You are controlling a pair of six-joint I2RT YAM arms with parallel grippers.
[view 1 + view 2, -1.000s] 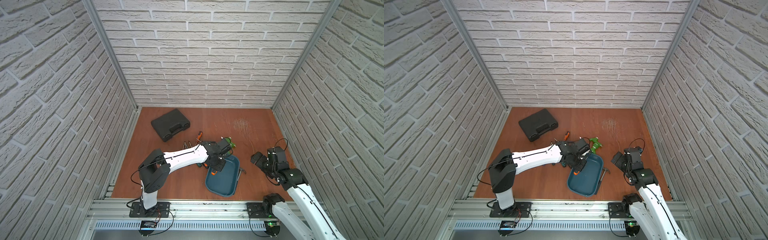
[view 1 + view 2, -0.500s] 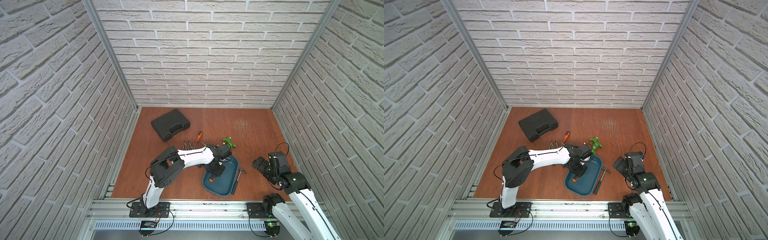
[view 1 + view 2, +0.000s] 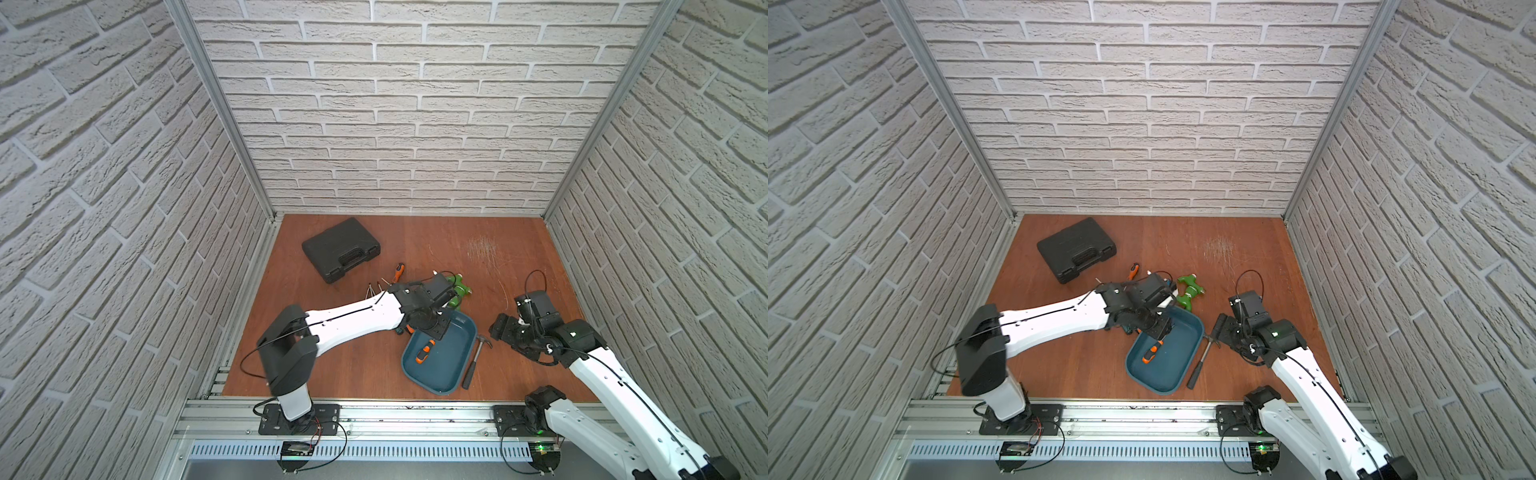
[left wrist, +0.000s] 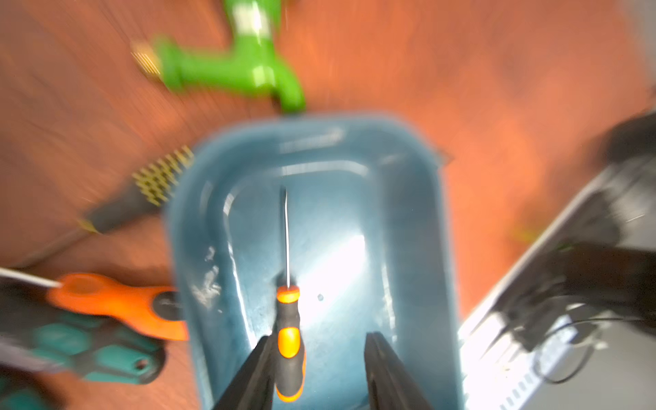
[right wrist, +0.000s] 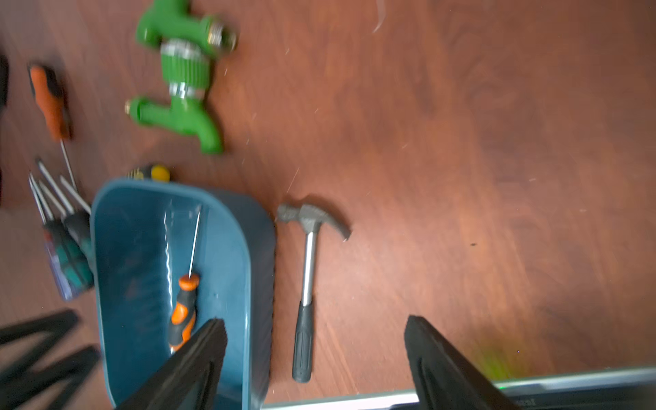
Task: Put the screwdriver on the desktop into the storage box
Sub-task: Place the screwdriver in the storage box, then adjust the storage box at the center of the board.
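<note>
Three-sided enclosure. Back wall of white faux-brick panelling [image 3: 415, 104], running-bond courses with pale grey mortar lines. Same panelling on the left side wall [image 3: 104, 208] and the right side wall [image 3: 685, 208], seen in both top views. Bare aluminium corner post [image 3: 225, 112] at the back left, its twin post [image 3: 602, 112] at the back right. Floor is a flat reddish-brown wood-grain board [image 3: 357, 374] meeting all three walls, with a patch of pale scratches [image 3: 482, 249] toward the back right. Slotted aluminium rail [image 3: 395, 419] spans the front edge, and a perforated grey vent strip [image 3: 395, 451] sits just below it. Light is even and diffuse, shadows soft.
</note>
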